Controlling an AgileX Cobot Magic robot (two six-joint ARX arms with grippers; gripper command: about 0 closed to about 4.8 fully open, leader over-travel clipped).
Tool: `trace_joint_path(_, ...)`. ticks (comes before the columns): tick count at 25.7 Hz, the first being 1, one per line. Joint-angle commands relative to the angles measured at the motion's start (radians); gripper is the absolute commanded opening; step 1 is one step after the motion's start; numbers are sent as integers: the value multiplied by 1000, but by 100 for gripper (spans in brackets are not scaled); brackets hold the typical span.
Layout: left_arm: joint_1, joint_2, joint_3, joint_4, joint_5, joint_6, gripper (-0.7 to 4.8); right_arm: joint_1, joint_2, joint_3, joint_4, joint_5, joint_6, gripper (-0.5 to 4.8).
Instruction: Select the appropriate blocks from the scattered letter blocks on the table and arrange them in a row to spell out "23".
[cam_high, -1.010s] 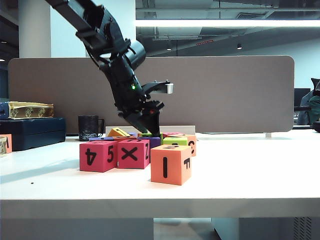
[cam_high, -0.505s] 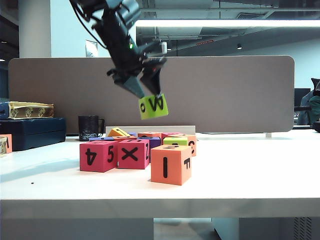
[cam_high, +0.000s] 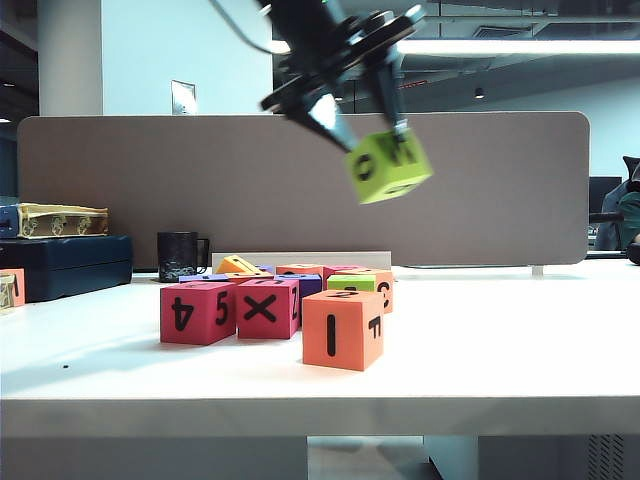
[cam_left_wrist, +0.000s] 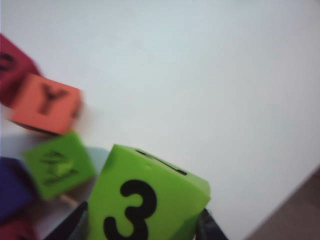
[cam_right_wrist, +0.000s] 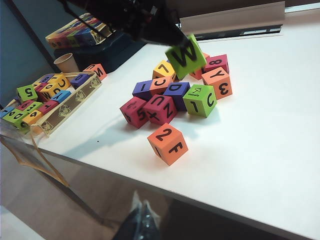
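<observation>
We see the held block (cam_high: 388, 166) high above the counter (cam_high: 500, 340) — the block cluster (cam_high: 262, 300) below, the I-faced block (cam_high: 342, 328) standing before it.

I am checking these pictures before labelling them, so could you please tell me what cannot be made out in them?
- Left gripper, exterior view: its fingertips are motion-blurred, as are the characters on the held lime-green foam cube.
- Left wrist view: the cube hides the fingers, and the bottom edge cuts the cube off.
- Right gripper: in no view.
- Rear blocks, exterior view: hidden behind the pink cubes and the orange cube.
</observation>
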Motion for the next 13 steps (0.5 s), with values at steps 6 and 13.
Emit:
trace_joint_path(6,-174,-1,-3,-145,-167,-153,241,0,-2,2,11,1,-3,-1)
trace_joint_path(13,-208,55,-3,-223,-222,-334,241,0,-2,2,13,1,-3,-1)
